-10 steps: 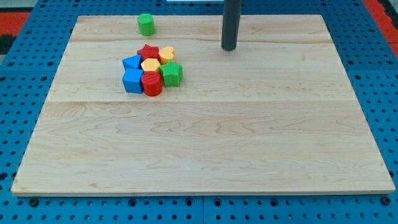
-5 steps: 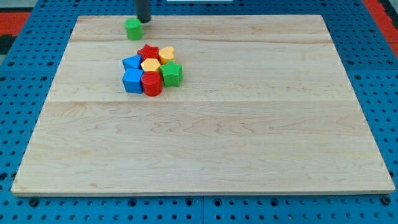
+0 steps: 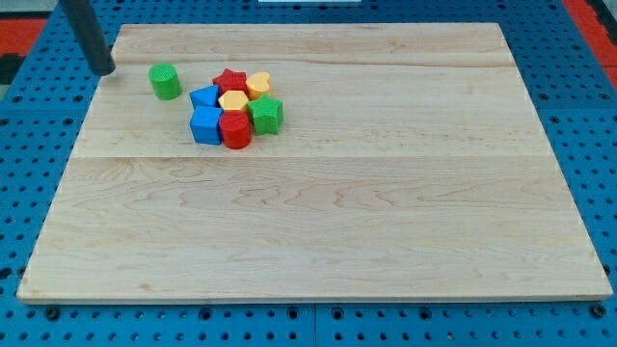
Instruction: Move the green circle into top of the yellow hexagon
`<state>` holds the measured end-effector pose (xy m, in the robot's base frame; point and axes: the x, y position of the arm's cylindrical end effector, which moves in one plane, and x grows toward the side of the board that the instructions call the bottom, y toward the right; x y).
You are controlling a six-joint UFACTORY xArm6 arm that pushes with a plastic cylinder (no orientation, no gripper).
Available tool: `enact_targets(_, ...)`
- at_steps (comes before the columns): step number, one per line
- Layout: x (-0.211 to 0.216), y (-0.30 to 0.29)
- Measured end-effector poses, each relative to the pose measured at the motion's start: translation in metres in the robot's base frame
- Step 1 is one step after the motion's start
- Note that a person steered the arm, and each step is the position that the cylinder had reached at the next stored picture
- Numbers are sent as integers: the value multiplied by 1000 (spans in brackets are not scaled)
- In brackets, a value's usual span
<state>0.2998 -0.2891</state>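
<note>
Landmark: cluster of small coloured blocks on pale wooden board point(image 3: 318, 193), in view's upper-left part.

Green circle block point(image 3: 165, 81) stands alone, near cluster's left side, apart from blue blocks.

Yellow hexagon block point(image 3: 257, 85) in cluster's middle, touching red star block point(image 3: 229, 80).

My tip point(image 3: 103, 70), end of dark rod, left of green circle, apart, at board's left edge. No fingers on rod; holds nothing.

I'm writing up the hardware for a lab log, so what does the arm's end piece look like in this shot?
Only the rod shows: a plain, straight cylinder, dark grey to black with a matte finish, entering from the view's top left. My tip is a blunt, flat end. No cables, labels, markings or joints are visible; the arm above it is out of frame.
</note>
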Motion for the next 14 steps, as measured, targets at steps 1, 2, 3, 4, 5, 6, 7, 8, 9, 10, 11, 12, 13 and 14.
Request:
enact_targets(1, 14, 46)
enact_targets(2, 16, 100)
enact_targets(3, 21, 113)
enact_targets(4, 23, 138)
enact_targets(5, 23, 122)
enact_targets(6, -7, 118)
enact_targets(7, -7, 147)
enact_targets(8, 17, 159)
enact_targets(9, 29, 160)
enact_targets(10, -11, 189)
enact_targets(11, -25, 251)
enact_targets(12, -18, 287)
enact_targets(13, -16, 323)
enact_targets(14, -13, 361)
